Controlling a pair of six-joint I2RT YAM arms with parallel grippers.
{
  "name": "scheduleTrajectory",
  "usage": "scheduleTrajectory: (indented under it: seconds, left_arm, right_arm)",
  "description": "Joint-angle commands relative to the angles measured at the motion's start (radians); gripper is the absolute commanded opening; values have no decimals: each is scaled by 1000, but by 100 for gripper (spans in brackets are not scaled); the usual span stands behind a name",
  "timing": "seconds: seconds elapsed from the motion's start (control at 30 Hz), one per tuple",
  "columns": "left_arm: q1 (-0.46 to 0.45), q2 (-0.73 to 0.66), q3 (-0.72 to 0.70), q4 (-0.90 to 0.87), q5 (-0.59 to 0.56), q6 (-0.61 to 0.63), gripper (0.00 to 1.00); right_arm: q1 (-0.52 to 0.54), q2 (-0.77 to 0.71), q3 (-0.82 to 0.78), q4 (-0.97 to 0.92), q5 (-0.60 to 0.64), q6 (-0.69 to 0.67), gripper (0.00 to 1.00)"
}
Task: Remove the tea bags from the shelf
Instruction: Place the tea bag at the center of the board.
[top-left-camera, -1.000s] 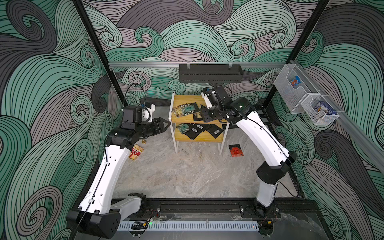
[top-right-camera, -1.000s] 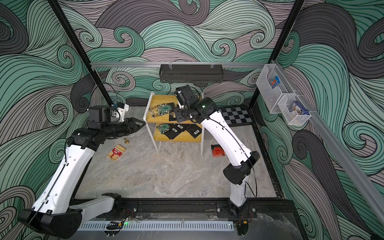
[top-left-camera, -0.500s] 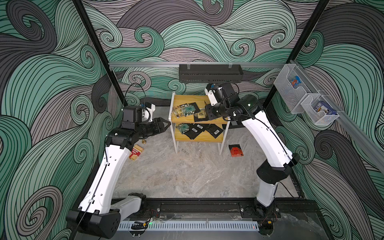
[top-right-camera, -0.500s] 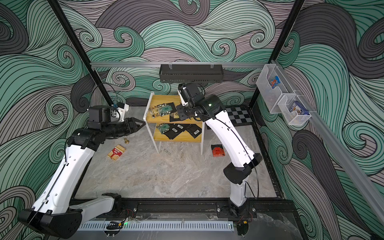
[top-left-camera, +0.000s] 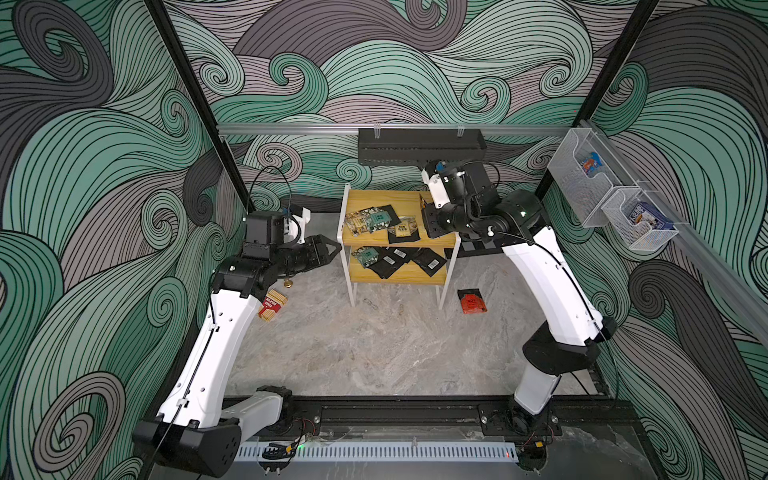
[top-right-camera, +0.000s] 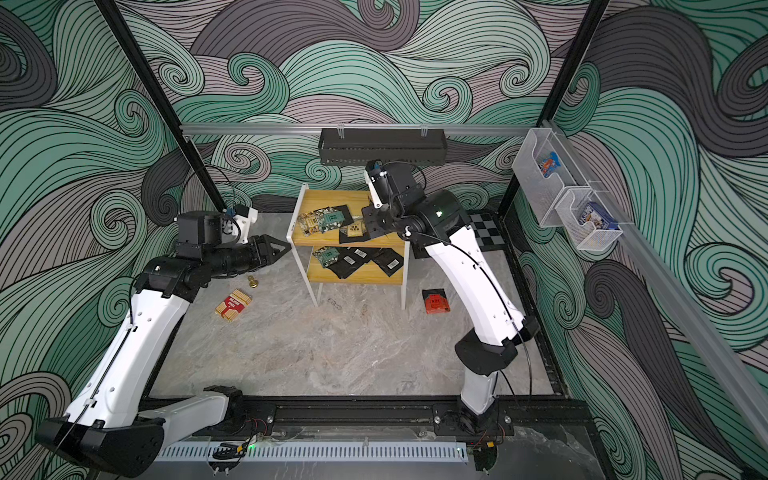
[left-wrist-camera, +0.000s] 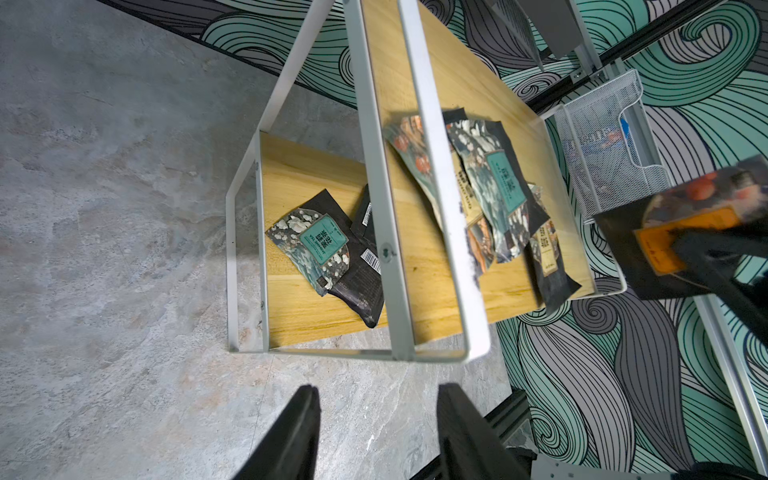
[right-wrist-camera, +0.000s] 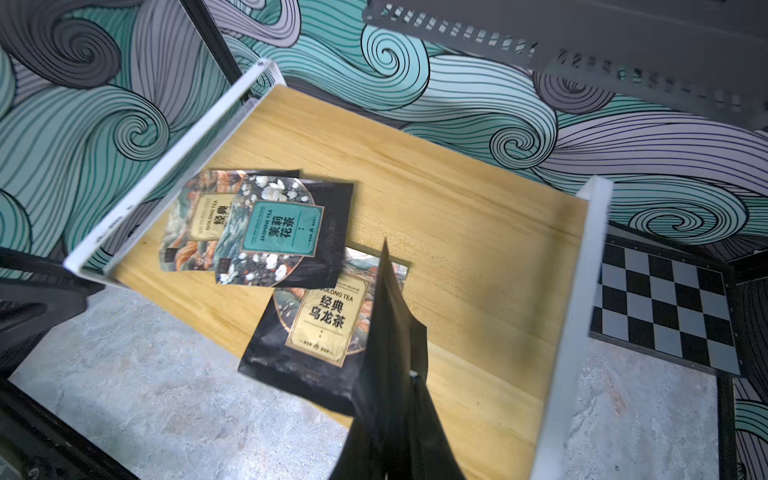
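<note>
— Right gripper (top-left-camera: 429, 219): what is held by it?
— A black tea bag (right-wrist-camera: 388, 332) is pinched edge-on between the closed jaws and is carried clear of the top board (top-left-camera: 376, 198), near the right end of the shelf (left-wrist-camera: 384, 232). An orange front is shown on it in the left wrist view.
— What is left beside it?
— At least three bags are counted on that board. A teal jasmine sachet (right-wrist-camera: 282, 226) is lapped over an oolong sachet (right-wrist-camera: 199, 216), and a second oolong sachet (right-wrist-camera: 328, 324) is touching it. On the lower board (top-left-camera: 415, 277) about four more are seen: a teal sachet (top-left-camera: 365, 255) and several barcoded black sachets (top-left-camera: 432, 262).
— Is anything already off?
— One red sachet (top-left-camera: 471, 301) is found on the table (top-left-camera: 374, 353), near the shelf's right front leg. The task is therefore judged to be at an early stage, with most bags yet to be taken.
— And farther out, the left gripper (top-left-camera: 332, 250)?
— It is held about half parted and empty, just outside the shelf's left end
</note>
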Motion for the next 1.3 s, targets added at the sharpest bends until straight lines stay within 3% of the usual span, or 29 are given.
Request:
scheduleTrajectory:
  seconds: [0.0, 0.3, 0.43, 0.77, 0.97, 1.27]
  left_arm:
    - [-8, -15, 31, -14, -2, 11, 49]
    - [-8, -21, 25, -20, 1, 11, 49]
    - [-8, -30, 14, -30, 0, 18, 49]
    - [-8, -40, -18, -27, 1, 8, 49]
    - [-8, -48, -36, -20, 1, 8, 49]
    - [-8, -62, -64, -14, -4, 12, 49]
  right_arm:
    - [-5, -85, -45, -8, -9, 19, 11]
    - [-6, -341, -322, 38, -90, 87, 13]
    - [-44, -515, -572, 96, -119, 156, 14]
    - [-274, -882, -1247, 286, -306, 343, 14]
    - [-386, -951, -1545, 440, -421, 416, 14]
    - [-508, -915, -1816, 687, -533, 477, 14]
